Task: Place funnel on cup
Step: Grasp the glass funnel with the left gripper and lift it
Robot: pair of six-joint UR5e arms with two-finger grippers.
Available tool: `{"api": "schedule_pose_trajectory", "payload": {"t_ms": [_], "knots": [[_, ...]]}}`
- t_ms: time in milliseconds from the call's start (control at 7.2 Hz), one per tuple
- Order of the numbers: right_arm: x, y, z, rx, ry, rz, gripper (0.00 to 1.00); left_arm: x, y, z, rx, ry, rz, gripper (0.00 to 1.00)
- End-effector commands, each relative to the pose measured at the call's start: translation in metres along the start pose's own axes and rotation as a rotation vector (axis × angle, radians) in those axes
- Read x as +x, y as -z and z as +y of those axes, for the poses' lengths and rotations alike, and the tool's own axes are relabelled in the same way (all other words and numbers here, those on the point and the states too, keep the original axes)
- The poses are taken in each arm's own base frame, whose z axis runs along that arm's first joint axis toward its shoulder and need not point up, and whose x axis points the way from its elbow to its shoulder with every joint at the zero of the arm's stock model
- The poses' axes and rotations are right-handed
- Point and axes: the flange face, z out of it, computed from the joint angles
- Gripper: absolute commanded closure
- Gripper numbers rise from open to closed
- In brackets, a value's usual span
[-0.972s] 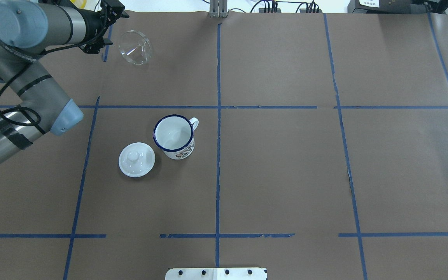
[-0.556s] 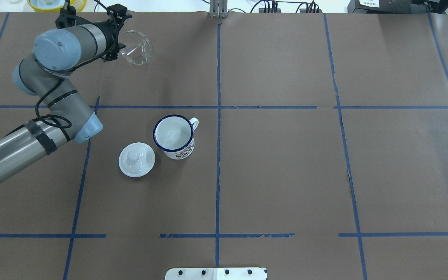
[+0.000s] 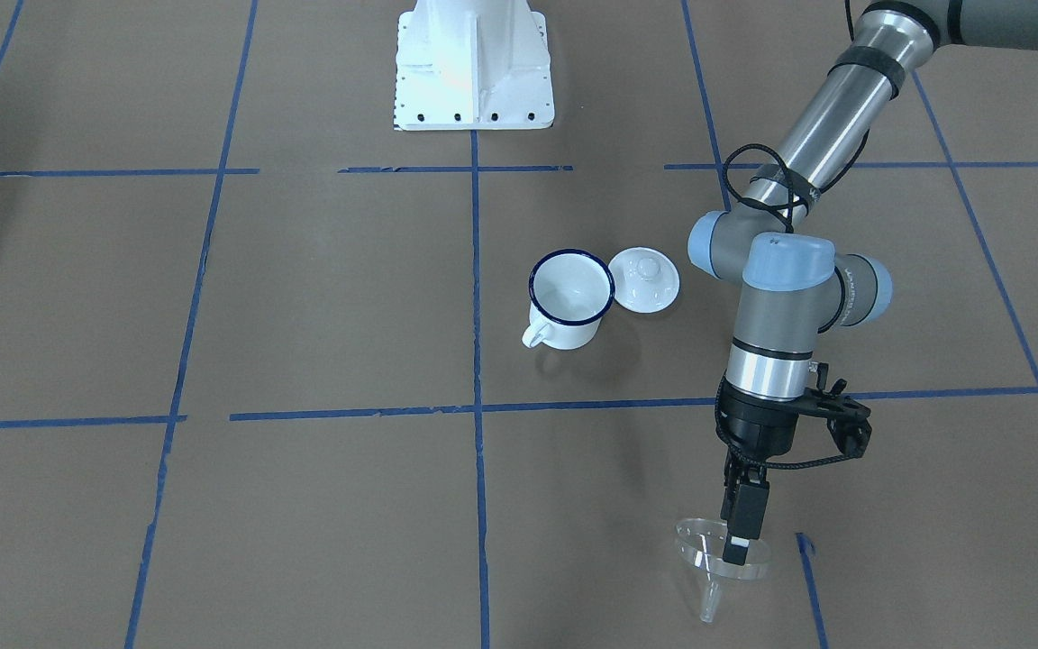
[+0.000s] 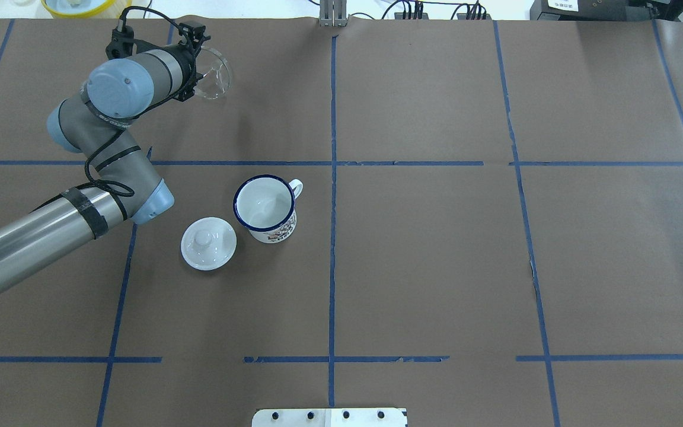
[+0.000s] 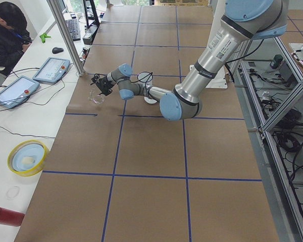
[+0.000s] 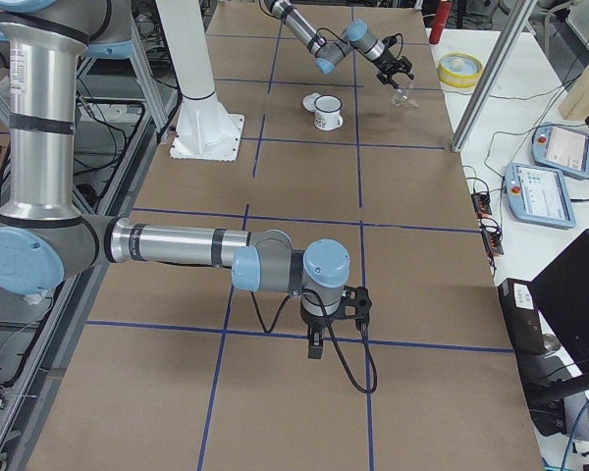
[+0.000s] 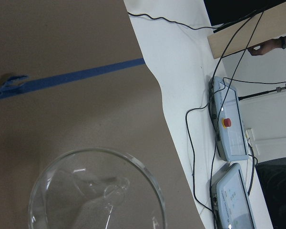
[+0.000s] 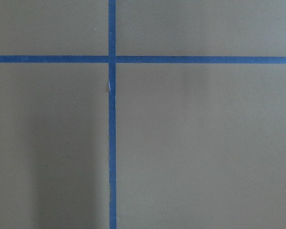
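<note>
Left hand [image 3: 739, 539] is down at the funnel [image 3: 697, 546], at the far-left corner of the table [image 4: 436, 255], close to the far edge. Dark fingers [image 3: 747, 509] point down at a slant and overlap the funnel's rim in the front view. That view has the fingers lined up edge-on, the overhead has the wrist in the way, and the left wrist cam shows no fingertips. This hand is still spread and just starting to close, not yet pinching the rim.

Funnel lies tipped on the brown paper, wide mouth up and tilted, thin spout toward the far edge. Left wrist cam looks straight into the mouth, with the funnel filling the lower left of the frame.

Cup [image 4: 264, 204] stands upright on the robot's left half of the table, roughly midway between near and far edges. Its handle is turned diagonally, to the right and toward the far edge, and the inside looks empty. It's well apart from the funnel. White knobbed lid [image 4: 208, 243] sits flat just beside the cup, on the left-end side and a bit nearer the robot.

Right hand [image 6: 315, 348] points down, well above the table toward its right end, next to a blue tape line [image 6: 275, 334]. Right wrist cam shows only paper and a tape cross. Only the side view catches this hand, so can't tell if it's spread or closed.
</note>
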Motion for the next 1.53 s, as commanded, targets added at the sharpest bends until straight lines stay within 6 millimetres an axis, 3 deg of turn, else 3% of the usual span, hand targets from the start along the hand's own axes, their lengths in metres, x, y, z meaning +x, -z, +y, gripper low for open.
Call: {"api": "schedule_pose_trajectory", "payload": {"t_ms": [0,556,694,972,1111,1389], "knots": [[0.000,0.000,0.000,0.000,0.000,0.000,0.00,0.001,-0.006,0.002,0.008,0.000,-0.002,0.35],[0.000,0.000,0.000,0.000,0.000,0.000,0.00,-0.002,-0.018,0.001,0.017,0.002,0.004,0.68],[0.000,0.000,0.000,0.000,0.000,0.000,0.00,0.000,-0.018,0.001,0.015,0.002,0.006,0.98],[0.000,0.000,0.000,0.000,0.000,0.000,0.00,0.008,-0.015,-0.001,0.008,0.002,0.022,1.00],[0.000,0.000,0.000,0.000,0.000,0.000,0.00,0.030,-0.008,-0.005,0.001,0.003,0.052,1.00],[0.000,0.000,0.000,0.000,0.000,0.000,0.00,0.097,0.046,0.015,-0.081,-0.031,0.075,1.00]]}}
